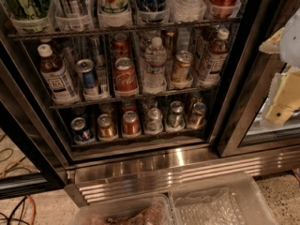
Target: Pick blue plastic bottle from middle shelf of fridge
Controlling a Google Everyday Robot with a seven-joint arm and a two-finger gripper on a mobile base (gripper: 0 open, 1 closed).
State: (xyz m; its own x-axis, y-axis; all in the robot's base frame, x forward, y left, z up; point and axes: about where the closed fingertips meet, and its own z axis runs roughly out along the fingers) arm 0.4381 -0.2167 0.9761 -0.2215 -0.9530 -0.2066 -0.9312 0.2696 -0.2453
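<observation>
Looking down at fridge (154, 165), end effector (280, 108) right

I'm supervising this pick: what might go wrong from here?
The middle shelf holds two lookalike brown-drink bottles, the left bottle and the right bottle; the wrong one may be grabbed. The gripper, at the right edge outside the fridge, could knock the gold can beside the right bottle.

The speckled floor (283, 191) carries the fridge (178, 170) on its ribbed steel base. Just in front of the fridge stand a left bin (122, 212) and a right bin (220, 203), both clear, side by side. Left of the fridge lie black and orange cables (21, 210). The gripper (281, 109) hangs right of the fridge, above the floor
</observation>
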